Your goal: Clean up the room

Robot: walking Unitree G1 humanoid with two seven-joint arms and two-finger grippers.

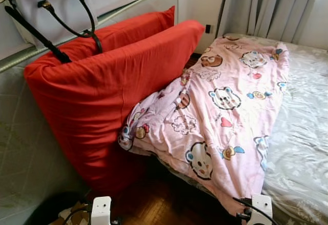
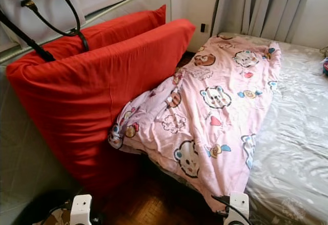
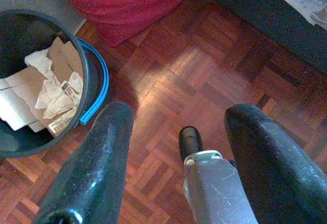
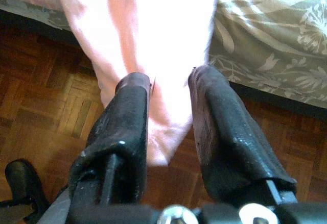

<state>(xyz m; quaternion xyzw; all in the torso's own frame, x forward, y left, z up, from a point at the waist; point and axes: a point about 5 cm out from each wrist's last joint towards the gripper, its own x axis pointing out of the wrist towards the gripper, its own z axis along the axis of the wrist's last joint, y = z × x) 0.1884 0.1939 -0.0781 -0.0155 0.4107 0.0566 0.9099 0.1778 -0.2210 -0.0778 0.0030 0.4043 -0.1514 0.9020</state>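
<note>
Bedroom scene, head camera looks down at a bed with a pale grey floral-print sheet [image 1: 302, 133]. A pink cartoon-bear-print quilt [image 1: 220, 107] lies bunched lengthwise along the bed's near side, its lower corner hanging over the edge toward the dark wood parquet floor [image 1: 154, 204]. Two big red fabric cushions [image 1: 102, 97] stand on edge just beside the quilt, leaning against a grey padded headboard with a metal rail [image 1: 31, 148]. A white bag with black straps [image 1: 51, 9] sits above the cushions, straps draped onto the top of the front cushion. Grey curtains [image 1: 271, 4] hang behind the bed's far end.

Right hand [image 4: 171, 117] is low by the bed edge, two black fingers spread apart on either side of the quilt's hanging corner; cloth sits between the fingers [image 4: 127, 127], but whether they pinch it cannot be told. Looks released, not clenched.

Left hand [image 3: 179, 147] hangs over the parquet, fingers wide apart, grasping nothing. Near it stands a dark round bin with a blue rim band [image 3: 94, 89], holding crumpled white paper and flattened cardboard [image 3: 46, 89]. The bin is close to the bottom corner of a red cushion.
</note>
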